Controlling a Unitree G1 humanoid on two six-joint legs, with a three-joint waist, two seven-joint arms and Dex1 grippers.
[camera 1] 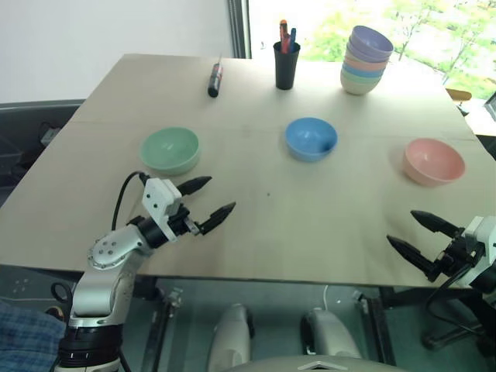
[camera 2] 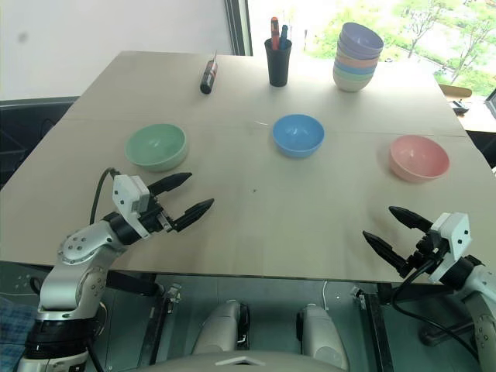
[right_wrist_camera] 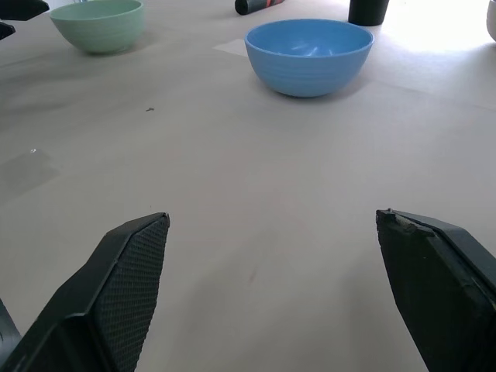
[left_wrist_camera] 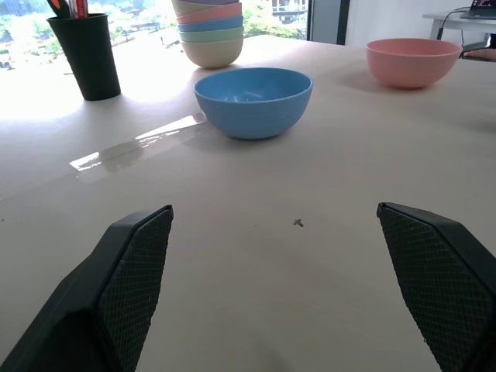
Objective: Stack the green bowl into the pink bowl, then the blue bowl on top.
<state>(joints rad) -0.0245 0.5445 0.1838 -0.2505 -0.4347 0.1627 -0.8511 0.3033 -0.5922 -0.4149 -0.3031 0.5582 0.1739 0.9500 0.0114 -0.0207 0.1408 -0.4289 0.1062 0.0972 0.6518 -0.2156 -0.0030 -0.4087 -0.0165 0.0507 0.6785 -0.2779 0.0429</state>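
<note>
On the table [camera 1: 271, 225] the green bowl [camera 1: 170, 149], blue bowl [camera 1: 311, 138] and pink bowl [camera 1: 433, 160] sit well apart (none stacked). Both the left end effector [camera 1: 209, 200] and right end effector [camera 1: 416, 236] gape empty; the left should pinch the green rim squarely.

A pale wooden table [camera 1: 263, 225] is seen bearing a green bowl [camera 1: 170, 149], blue bowl [camera 1: 311, 138], pink bowl [camera 1: 433, 161], stacked pastel bowls [camera 1: 366, 60], a black pen cup [camera 1: 286, 65] and a screwdriver [camera 1: 215, 80].
</note>
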